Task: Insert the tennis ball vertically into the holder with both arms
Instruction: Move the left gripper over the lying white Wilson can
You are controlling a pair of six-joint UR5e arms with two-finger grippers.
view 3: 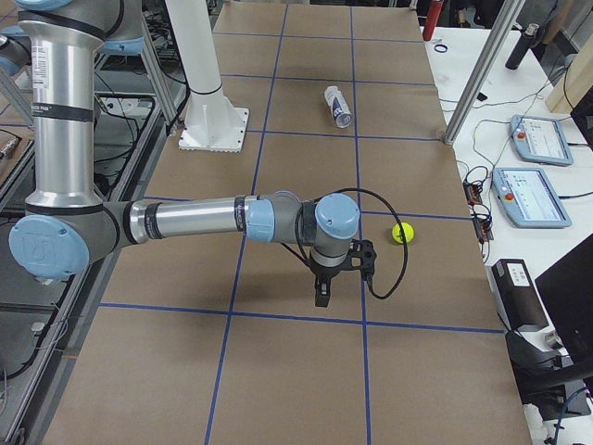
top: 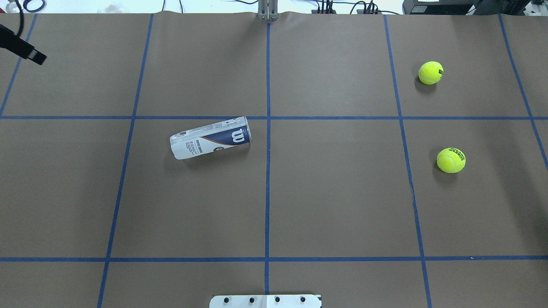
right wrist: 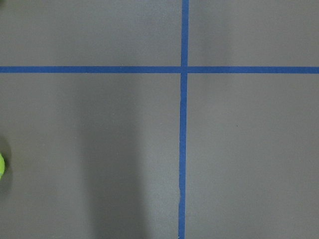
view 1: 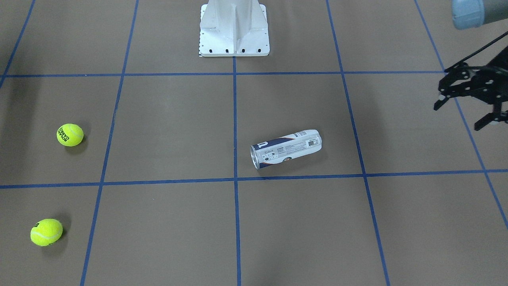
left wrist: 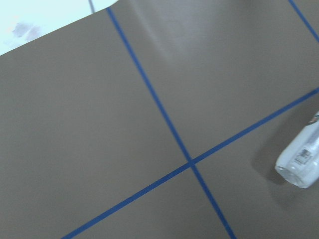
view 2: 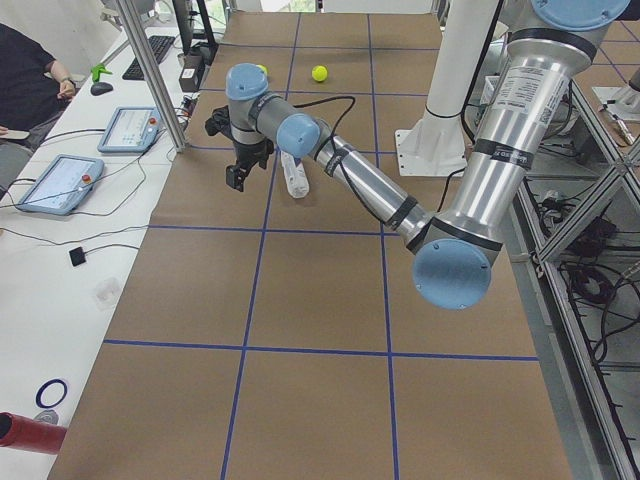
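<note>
The holder (view 1: 285,149) lies on its side on the brown table, rim toward the centre line; it also shows in the overhead view (top: 209,137) and at the left wrist view's right edge (left wrist: 301,159). Two yellow tennis balls (view 1: 70,134) (view 1: 46,232) rest on the table far from it, on my right side (top: 451,160) (top: 430,72). My left gripper (view 1: 462,113) hovers open and empty, off to the side of the holder. My right gripper (view 3: 322,287) shows only in the exterior right view, above the table near one ball (view 3: 402,233); it is open.
The white pedestal base (view 1: 234,28) stands at the robot's side of the table. Blue tape lines (top: 268,171) divide the surface. Tablets and cables (view 3: 537,185) lie on the white bench beyond the far edge. A ball's edge (right wrist: 1,167) shows in the right wrist view.
</note>
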